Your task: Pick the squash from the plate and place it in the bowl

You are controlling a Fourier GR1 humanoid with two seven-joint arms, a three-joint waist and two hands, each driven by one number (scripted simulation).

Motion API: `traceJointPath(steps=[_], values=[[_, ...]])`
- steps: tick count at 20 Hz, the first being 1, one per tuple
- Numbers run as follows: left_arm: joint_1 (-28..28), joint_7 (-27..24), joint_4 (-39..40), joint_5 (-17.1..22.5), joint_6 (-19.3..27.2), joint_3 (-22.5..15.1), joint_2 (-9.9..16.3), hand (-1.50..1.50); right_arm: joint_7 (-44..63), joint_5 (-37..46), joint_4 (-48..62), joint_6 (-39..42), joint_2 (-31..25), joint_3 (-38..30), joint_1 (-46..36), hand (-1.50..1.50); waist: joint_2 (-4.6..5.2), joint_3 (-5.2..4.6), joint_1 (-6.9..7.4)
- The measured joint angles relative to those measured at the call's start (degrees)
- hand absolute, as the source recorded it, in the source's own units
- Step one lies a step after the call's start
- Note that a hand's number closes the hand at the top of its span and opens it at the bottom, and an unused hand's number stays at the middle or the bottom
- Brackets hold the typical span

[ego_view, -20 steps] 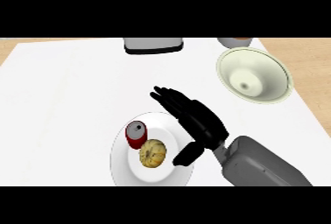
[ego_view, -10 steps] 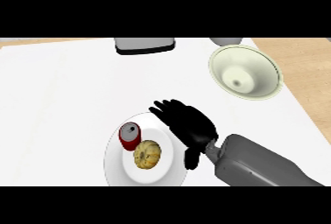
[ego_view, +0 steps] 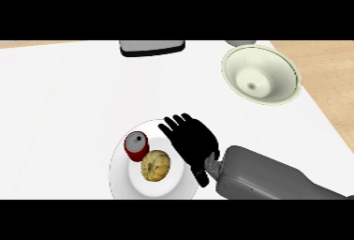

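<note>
The squash, a round ribbed yellow-tan one, lies on a white plate at the lower middle of the head view. A red can stands on the same plate, just up-left of the squash. My right hand hovers over the plate's right edge with its fingers spread and straight, open and holding nothing, a little to the right of the squash. The pale green bowl sits far off at the upper right. My left hand does not show.
A dark grey boxy object sits at the counter's far edge. A small grey thing peeks out behind the bowl. Bare wood lies to the right of the white counter top.
My right hand has drawn back down and left, from beside the plate to over its right edge, nearer the squash. Squash, can and bowl stay put.
</note>
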Motion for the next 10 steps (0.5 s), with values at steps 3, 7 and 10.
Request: traceJointPath(steps=[3,7,10], values=[[-0.06,0.09,-0.5,0.5,-0.05,-0.62,-0.96,0.0,2.92,-0.21,0.27,2.29,1.32,0.63,-0.97,-1.5,0.43,0.08,-0.19],[-0.37,0.08,-1.11,0.93,-0.17,-2.01,-2.3,0.0,6.84,-0.56,0.97,4.57,3.38,1.31,-1.58,-1.5,1.0,0.16,-0.25],[-0.74,0.05,-1.34,1.16,-0.24,-3.02,-3.18,0.0,9.53,-1.02,1.43,5.69,5.02,1.22,-1.97,-1.5,1.37,0.19,-0.2]])
